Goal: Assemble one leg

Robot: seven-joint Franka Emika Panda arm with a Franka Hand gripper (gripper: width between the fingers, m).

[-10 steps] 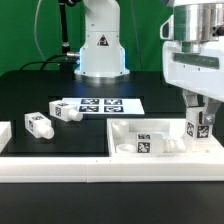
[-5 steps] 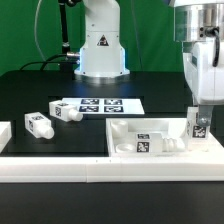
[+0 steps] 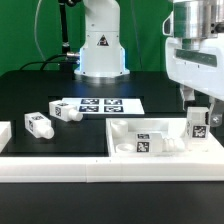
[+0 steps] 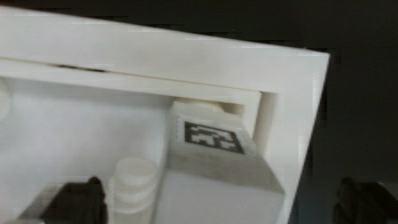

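Leg (image 3: 198, 124) upright in white panel's (image 3: 125, 131) corner on exterior view's right, tag facing camera. Gripper (image 3: 196, 104) just above it; can't tell if fingers grip or are released.

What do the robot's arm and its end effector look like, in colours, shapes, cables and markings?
The arm has a smooth, rounded white shell with a dark triangular marking on its base. Thin black cables run beside the base on the exterior view's left. The wrist section is a bulky block of white and light grey. Below it the end effector narrows to darker fingers. In the wrist view the fingertips appear dark and blurred.
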